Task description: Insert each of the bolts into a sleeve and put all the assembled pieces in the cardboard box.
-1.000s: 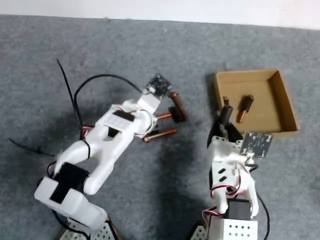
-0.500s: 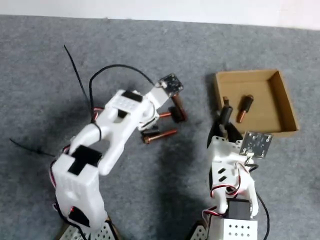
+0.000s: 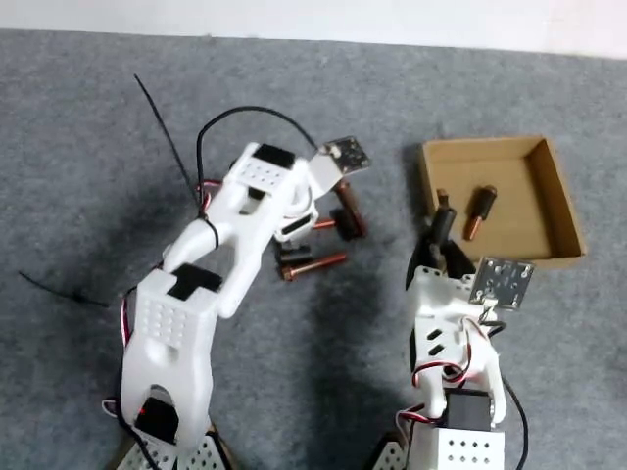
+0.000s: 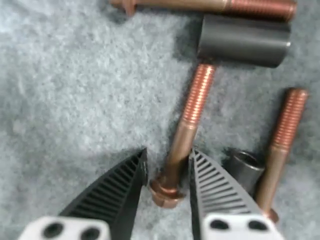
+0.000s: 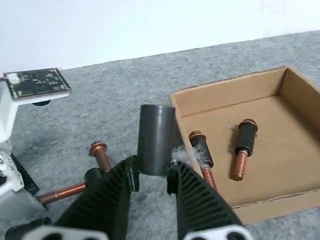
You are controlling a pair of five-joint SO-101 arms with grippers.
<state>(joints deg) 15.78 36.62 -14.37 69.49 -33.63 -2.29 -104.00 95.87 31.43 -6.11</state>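
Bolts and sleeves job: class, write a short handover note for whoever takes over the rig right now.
Left gripper: open, straddling a bolt on the carpet.
Right gripper: shut on an upright sleeve beside the cardboard box.
Done: two assembled pieces in the box.
To do: that bolt and two other bolts lie loose near two spare sleeves; sleeve all three, then box them.

Robotics lab tabletop: grey felt mat, plain white wall, bare circuit board.
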